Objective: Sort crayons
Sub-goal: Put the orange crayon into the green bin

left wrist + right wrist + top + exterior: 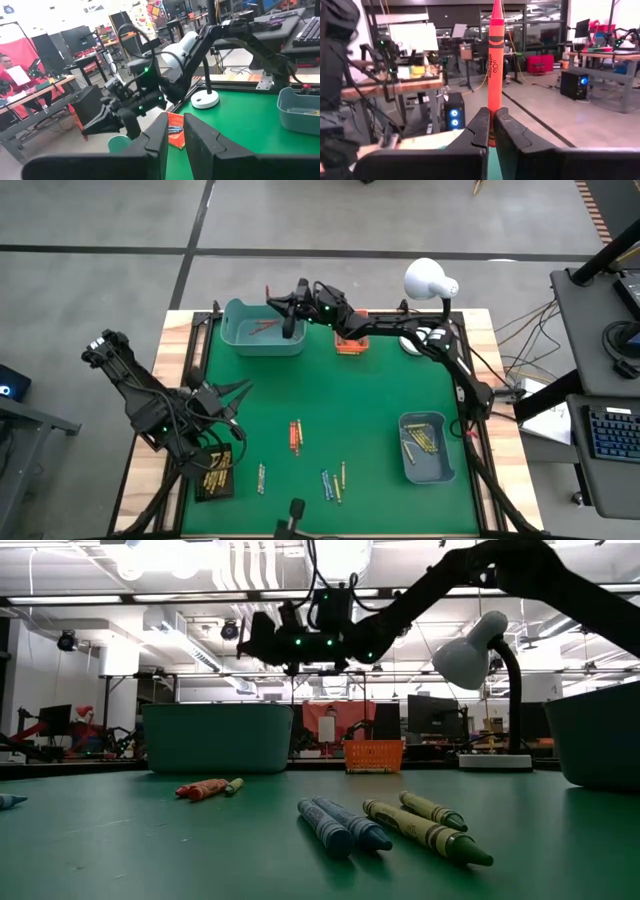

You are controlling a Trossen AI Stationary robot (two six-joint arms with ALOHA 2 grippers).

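The right claw (490, 131) pinched an orange-red wax crayon (495, 65) above the teal plastic bin (262, 330) (several thin loose crayons (296, 436) lay unsorted on the green bench (340, 400)), the left claw (174, 135) nearly pressed together, empty.

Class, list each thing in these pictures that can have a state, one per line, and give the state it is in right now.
right gripper: shut on the orange-red crayon, above the teal bin at the table's far side
orange-red crayon: held, sticking out past the fingers
teal bin: holds red crayons
grey-blue bin: holds yellow crayons
black tray: holds yellow crayons
left gripper: nothing held, waiting near the black tray
loose crayons: lying on the green mat, unsorted
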